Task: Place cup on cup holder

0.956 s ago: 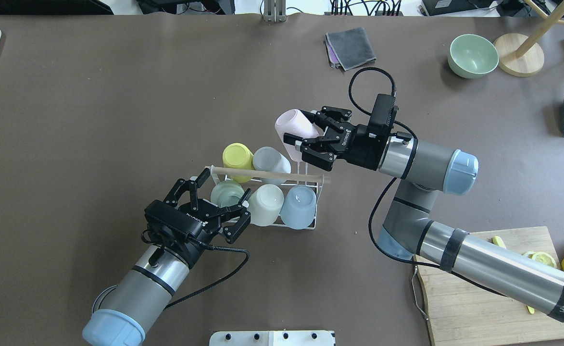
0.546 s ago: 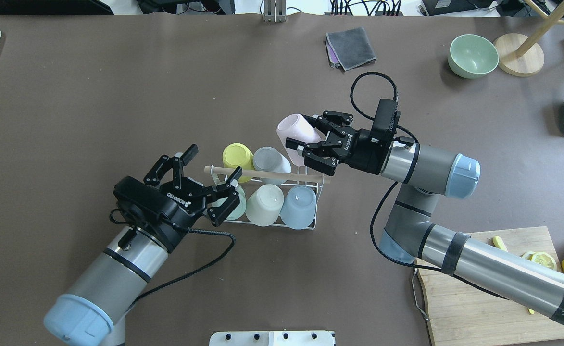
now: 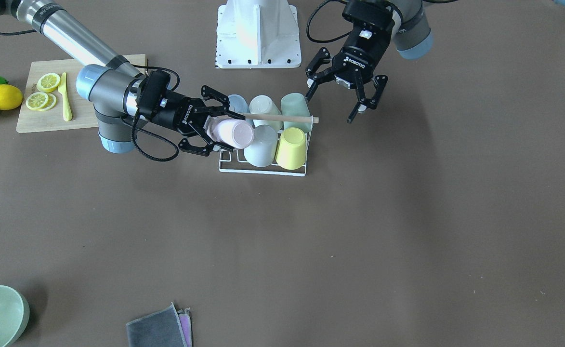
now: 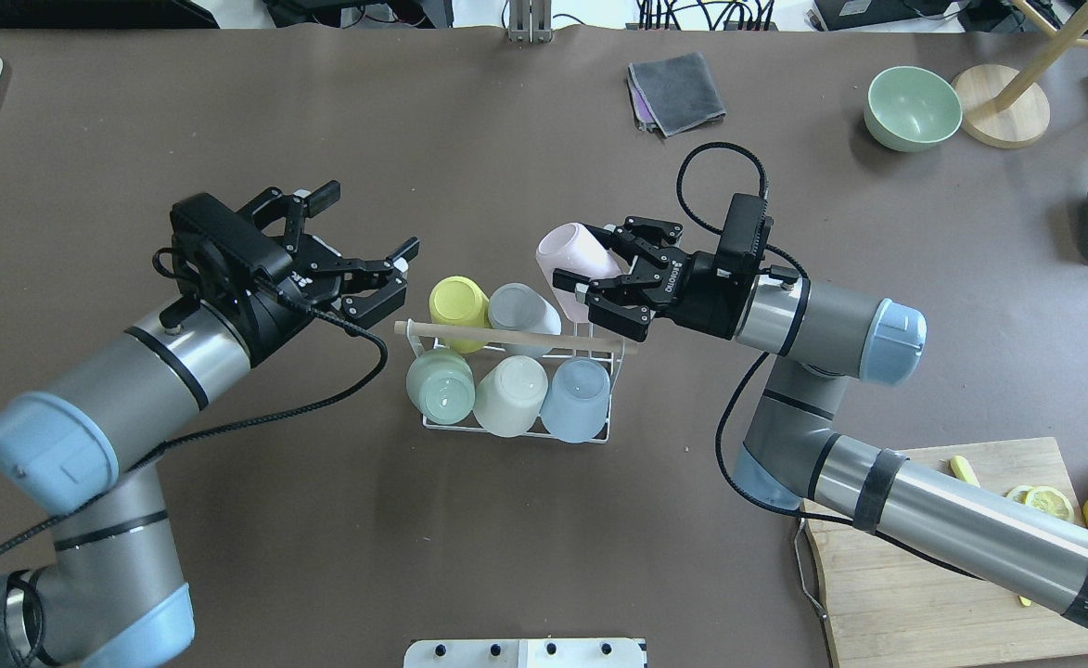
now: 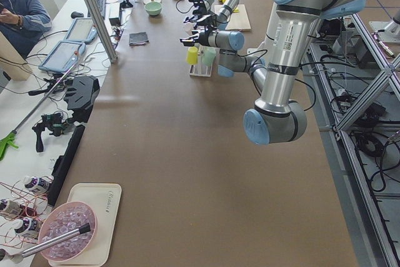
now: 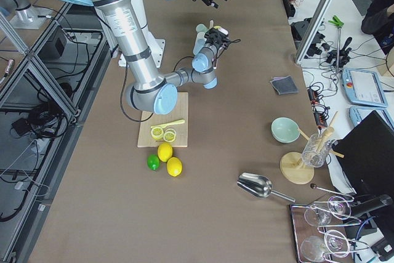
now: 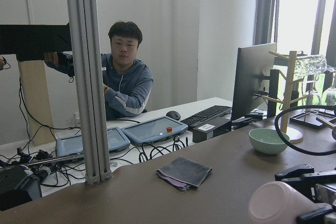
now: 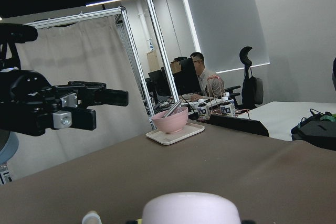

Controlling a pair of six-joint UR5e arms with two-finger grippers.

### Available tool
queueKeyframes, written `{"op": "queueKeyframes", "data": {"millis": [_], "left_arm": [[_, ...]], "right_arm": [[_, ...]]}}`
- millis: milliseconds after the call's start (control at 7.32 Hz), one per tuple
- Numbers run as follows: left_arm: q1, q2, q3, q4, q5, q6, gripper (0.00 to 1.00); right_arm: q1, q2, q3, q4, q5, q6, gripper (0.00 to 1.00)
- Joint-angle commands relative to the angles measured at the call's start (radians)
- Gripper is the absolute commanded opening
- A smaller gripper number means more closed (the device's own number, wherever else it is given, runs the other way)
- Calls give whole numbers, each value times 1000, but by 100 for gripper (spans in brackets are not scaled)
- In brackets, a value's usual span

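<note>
- Cup (image 4: pixel 569 252), pink, is clamped in the right gripper (image 4: pixel 588 264). It hangs just above the holder (image 4: pixel 609 422) at mid-bench, over the one free prong (image 4: pixel 577 320) at the holder's corner toward the far and right edges.
- Its long axis is tilted: closed base up and toward the far edge, mouth down toward that prong (five other cups (image 4: pixel 511 380) fill the rest).
- The coming move, I judge, needs the mouth lowered over the prong, clear of the rod (image 4: pixel 525 336).
- The right arm is the nearer. The left gripper (image 4: pixel 367 227) hangs wide open and empty toward the left edge, apart from the holder.
- Against a second ago, the left gripper has pulled back from the near-row cups, and the cup has edged slightly closer to the rod.
</note>
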Motion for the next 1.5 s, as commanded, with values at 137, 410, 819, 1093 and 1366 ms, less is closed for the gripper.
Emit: {"op": "queueKeyframes", "data": {"millis": [137,410,819,1093,1366], "left_arm": [[-390,30,2,296,-582,-101,98],[-616,105,2,529,-882,-99,98],[-842,233,2,799,-986,-89,98],[-943,329,6,893,-1002,-84,98],[-1022,340,16,1081,-1089,70,98]], "right_arm": [[0,-2,-2,0,0,-1,0],[-7,-2,-2,0,0,-1,0],[-10,-3,-2,2,-3,-1,0],[-11,-5,-2,3,-3,-1,0],[-11,-8,-2,27,-6,1,11]]}}
